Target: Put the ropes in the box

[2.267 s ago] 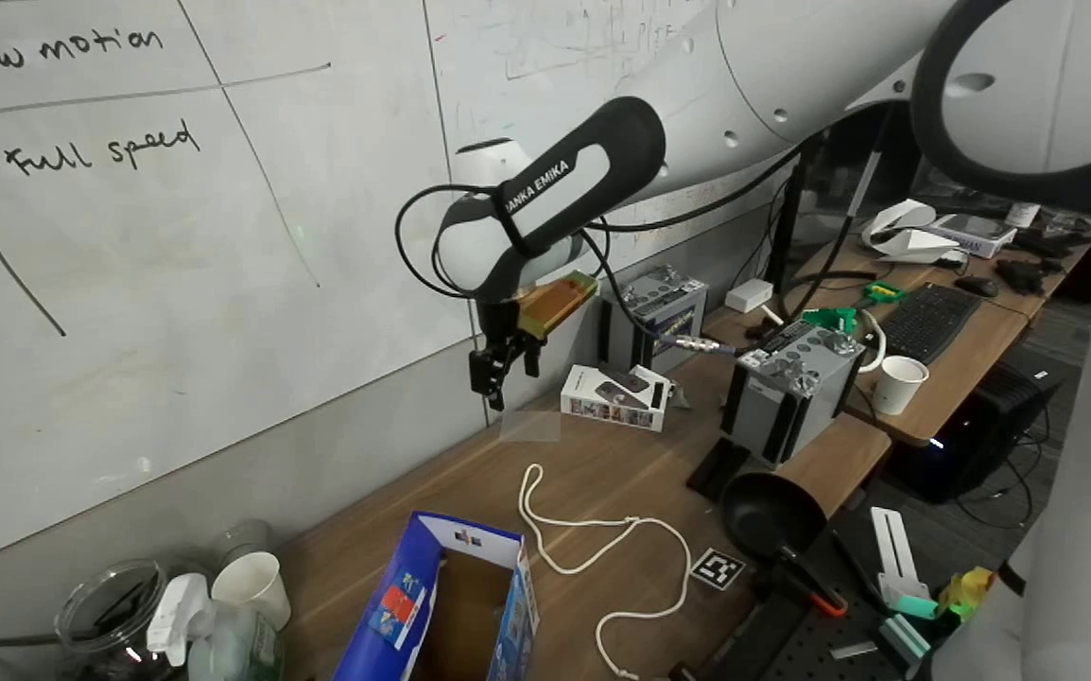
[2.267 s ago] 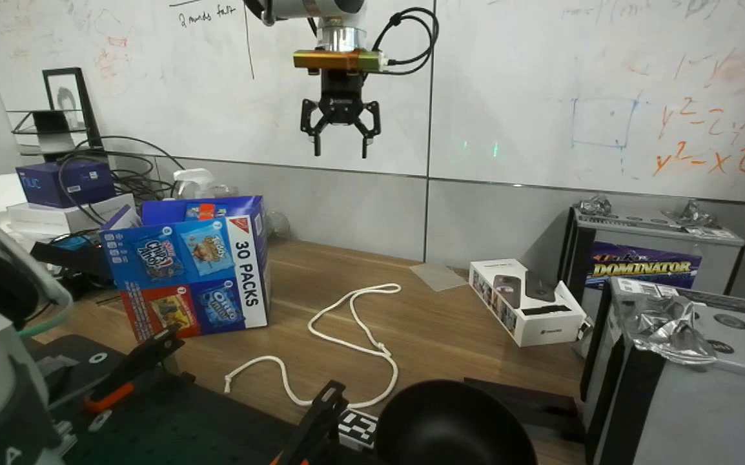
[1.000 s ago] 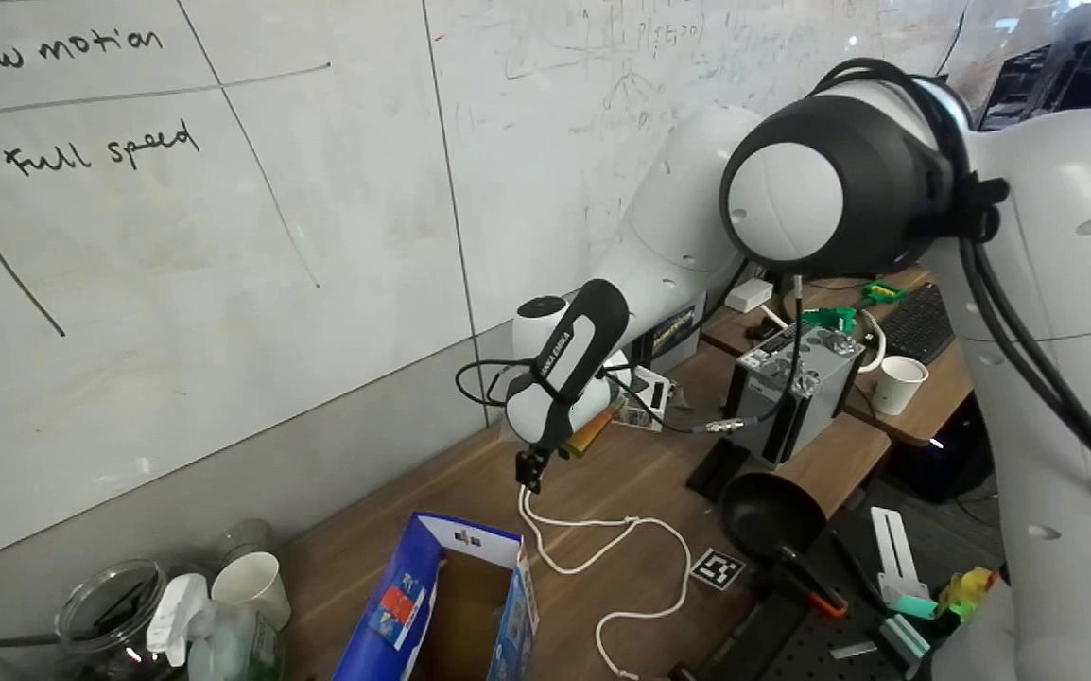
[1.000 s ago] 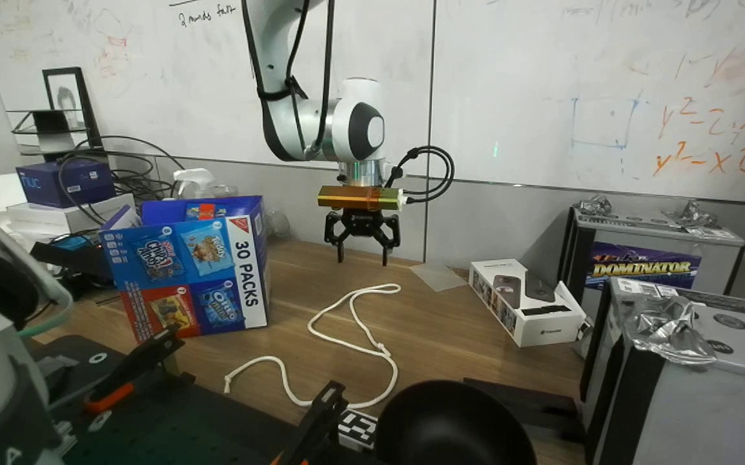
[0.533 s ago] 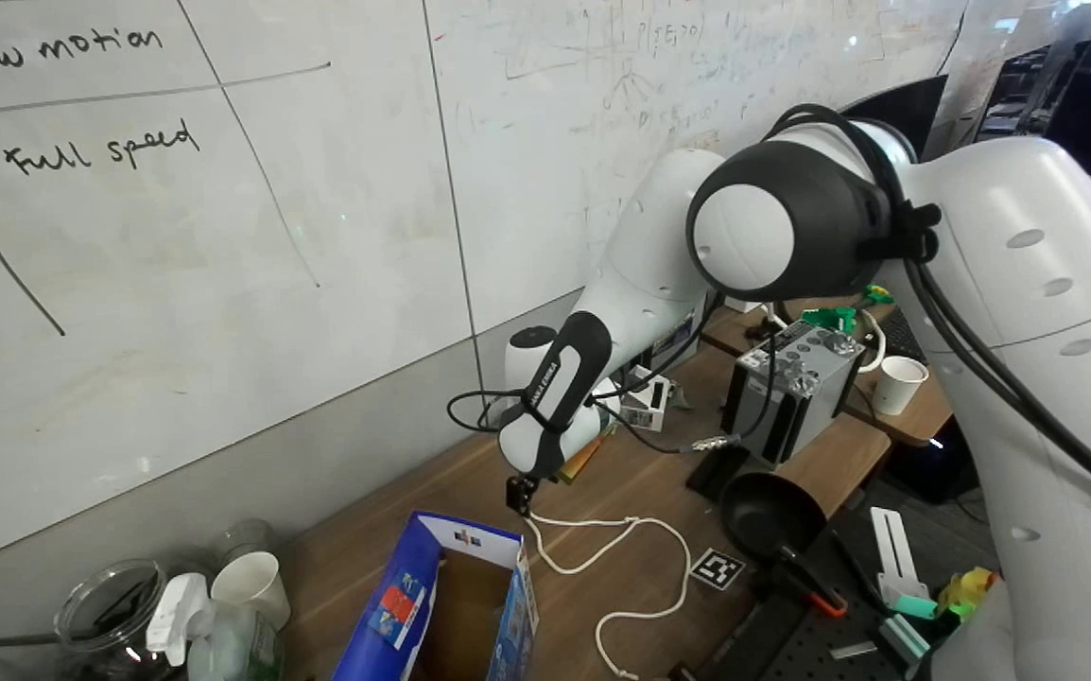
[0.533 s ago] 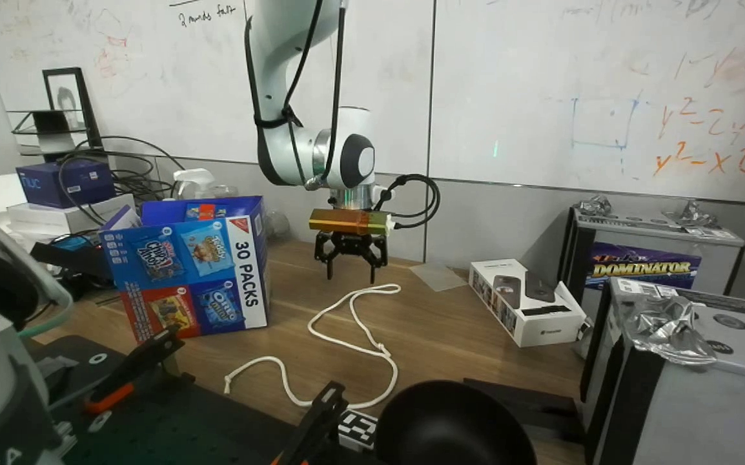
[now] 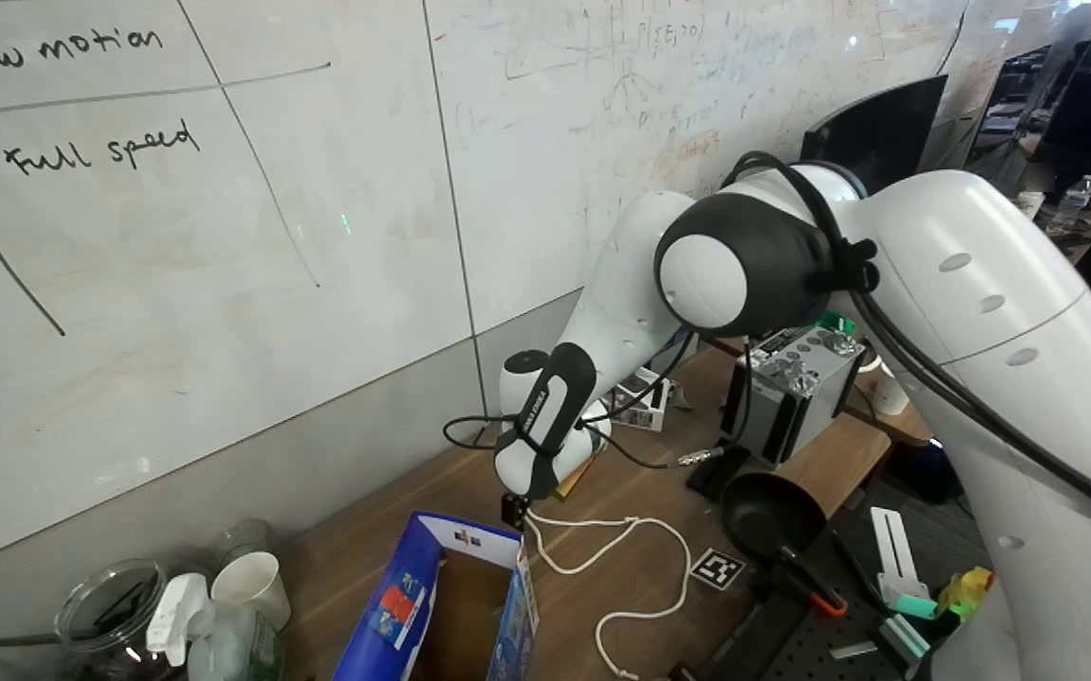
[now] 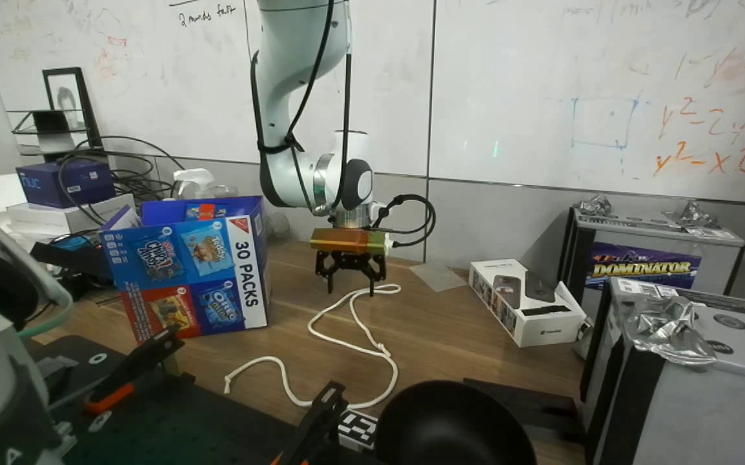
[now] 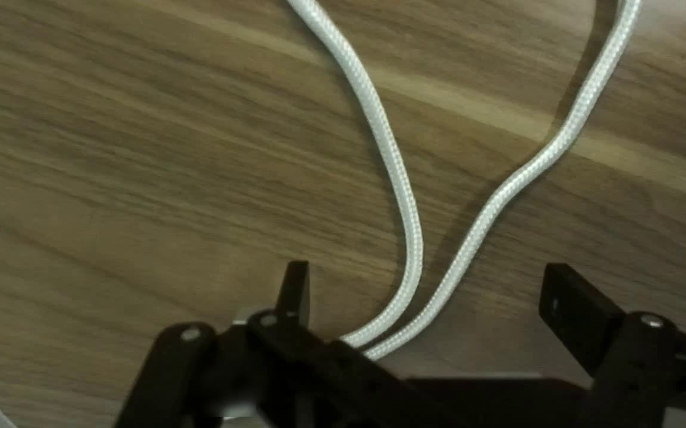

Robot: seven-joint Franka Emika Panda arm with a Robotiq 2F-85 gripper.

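A white rope (image 7: 684, 567) lies in loose loops on the wooden table; it also shows in an exterior view (image 8: 381, 349). Only one rope is visible. The blue box (image 7: 410, 572), open at the top, stands beside it; its printed side faces an exterior view (image 8: 185, 278). My gripper (image 8: 351, 289) is open, pointing down at the rope's far looped end, low over the table; its tip is small in an exterior view (image 7: 513, 511). In the wrist view two strands of rope (image 9: 400, 181) run between the spread fingers (image 9: 425, 280) and pass out of sight behind the left finger. Contact cannot be told.
A black pan (image 8: 450, 420) sits near the front edge. A white phone carton (image 8: 527, 316) and grey electrical devices (image 8: 682, 387) stand on one side. A paper cup (image 7: 252, 591) and spray bottle (image 7: 224, 634) stand beyond the box. A whiteboard wall (image 7: 224, 378) rises behind.
My gripper has come down from high above the table to just over the rope's looped end. It stays open. Rope and box have not moved.
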